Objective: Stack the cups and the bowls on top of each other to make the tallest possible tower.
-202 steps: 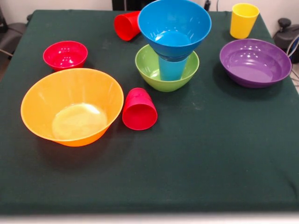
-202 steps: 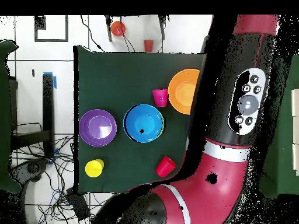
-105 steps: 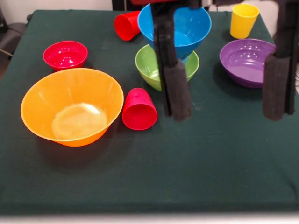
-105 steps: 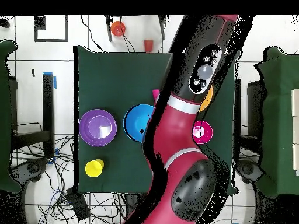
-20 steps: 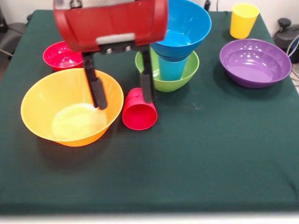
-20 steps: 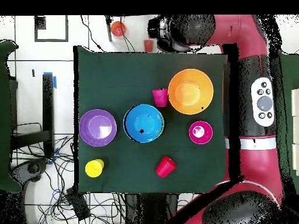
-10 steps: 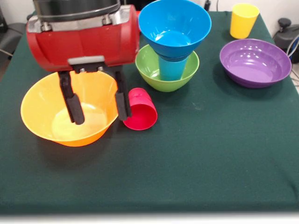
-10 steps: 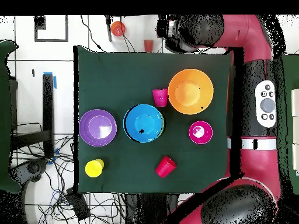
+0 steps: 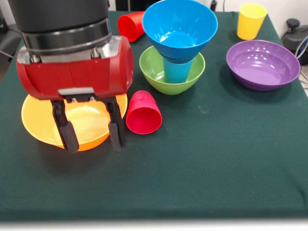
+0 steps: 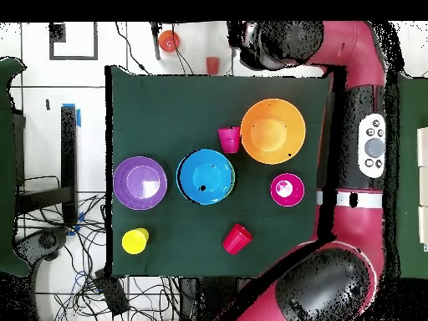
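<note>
Gripper (image 9: 91, 137) high, on the near side of orange bowl (image 9: 45, 122); fingers (image 9: 117, 132) spread wide, empty, only seeming to straddle the rim's near wall from the look of the front view. No contact with rim.

Partial tower at counter centre: green bowl (image 9: 154, 72), light blue cup (image 9: 176, 70) inside it, blue bowl (image 9: 179, 24) perched on the cup. Red cup (image 9: 143, 113) on its side, touching or just beside orange bowl's rim, well away from the fingers. Second red cup (image 9: 131, 25) tipped at far side. Yellow cup (image 9: 251, 20) upright at far corner, purple bowl (image 9: 262, 63) near it. Small red bowl (image 10: 287, 189) seen overhead only; hidden behind the arm in front view.

Risks, judged:
- Thin-wall pinch on glossy orange bowl likely to slip or tilt it on lift.
- Finger nearest the lying red cup could nudge it rolling once lowered.
- Blue bowl sits top-heavy on the cup; any sweep past centre could topple it.

Room: near half of counter (image 9: 216, 173) open; near edge close to gripper. Far side crowded.
</note>
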{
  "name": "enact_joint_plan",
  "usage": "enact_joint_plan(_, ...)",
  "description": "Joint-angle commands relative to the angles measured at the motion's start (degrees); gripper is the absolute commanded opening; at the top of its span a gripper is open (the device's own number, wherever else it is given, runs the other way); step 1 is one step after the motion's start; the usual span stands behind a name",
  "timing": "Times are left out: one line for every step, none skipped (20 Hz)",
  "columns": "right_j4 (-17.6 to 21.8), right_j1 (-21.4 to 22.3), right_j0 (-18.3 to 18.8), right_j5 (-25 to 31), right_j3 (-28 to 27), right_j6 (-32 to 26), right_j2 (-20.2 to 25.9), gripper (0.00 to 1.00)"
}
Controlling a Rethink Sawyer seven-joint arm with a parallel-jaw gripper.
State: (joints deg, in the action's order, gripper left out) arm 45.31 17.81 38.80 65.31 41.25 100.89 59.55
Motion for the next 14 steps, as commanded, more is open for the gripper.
enact_joint_plan(1.19, -2.87, -3.55, 0.1, -5.02, -4.61, -4.26, 1.0)
enact_joint_plan(0.93, -2.87, -3.51, -0.15, -4.72, -4.44, -4.38, 1.0)
enact_joint_plan(0.66, -2.87, -3.46, -0.41, -4.42, -4.28, -4.51, 1.0)
enact_joint_plan(0.4, -2.88, -3.42, -0.66, -4.12, -4.11, -4.64, 1.0)
enact_joint_plan(0.29, -3.27, -3.46, -0.8, -4.29, -4.17, -4.58, 1.0)
enact_joint_plan(0.22, -3.26, -3.34, -1.48, -3.81, -4.0, -4.74, 1.0)
enact_joint_plan(0.32, -3.12, -3.34, -1.74, -3.7, -3.83, -4.91, 1.0)
enact_joint_plan(0.43, -2.98, -3.33, -2.01, -3.59, -3.66, -5.09, 1.0)
enact_joint_plan(0.56, -2.57, -3.32, -1.82, -3.38, -3.6, -5.35, 1.0)
enact_joint_plan(0.53, -2.06, -3.25, -1.45, -2.73, -3.45, -5.74, 1.0)
enact_joint_plan(0.49, -1.56, -3.18, -1.08, -2.09, -3.29, -6.12, 1.0)
enact_joint_plan(0.2, -0.88, -2.88, -1.27, -0.61, -2.71, -6.64, 1.0)
enact_joint_plan(-0.12, -0.34, -2.72, -0.96, 0.16, -2.45, -6.85, 1.0)
enact_joint_plan(-0.44, 0.21, -2.55, -0.66, 0.93, -2.19, -7.07, 1.0)
